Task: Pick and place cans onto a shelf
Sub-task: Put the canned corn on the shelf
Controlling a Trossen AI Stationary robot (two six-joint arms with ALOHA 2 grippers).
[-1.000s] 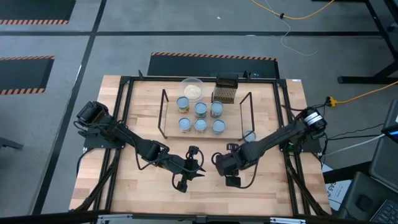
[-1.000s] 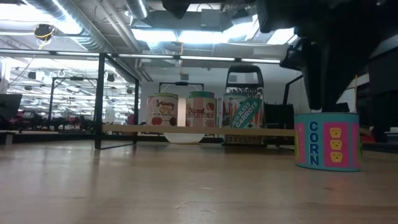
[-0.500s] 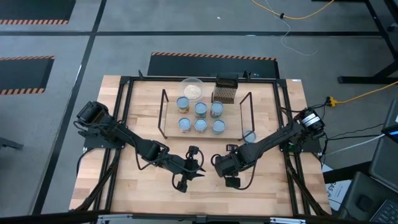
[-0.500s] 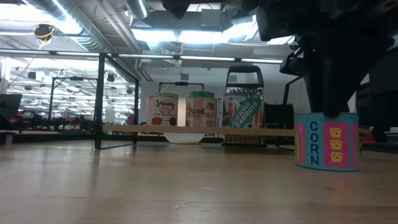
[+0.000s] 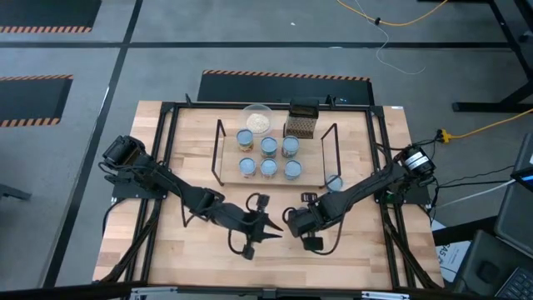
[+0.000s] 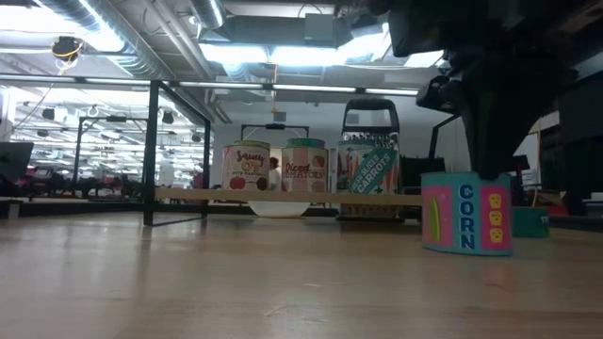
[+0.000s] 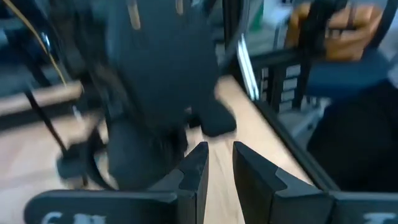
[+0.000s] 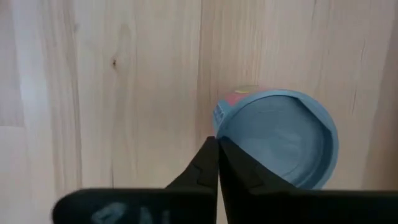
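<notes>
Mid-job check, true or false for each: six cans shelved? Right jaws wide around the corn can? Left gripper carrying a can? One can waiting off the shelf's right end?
1. Six cans stand on the shelf. True.
2. The right gripper is spread wide around the corn can. False: it is shut, at the can's rim.
3. The left gripper carries a can. False: it is open and empty.
4. A lone can stands on the table off the shelf's right end. True.

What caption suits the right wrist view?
Right gripper shut at the rim of a blue-topped can standing on the wooden table.
</notes>
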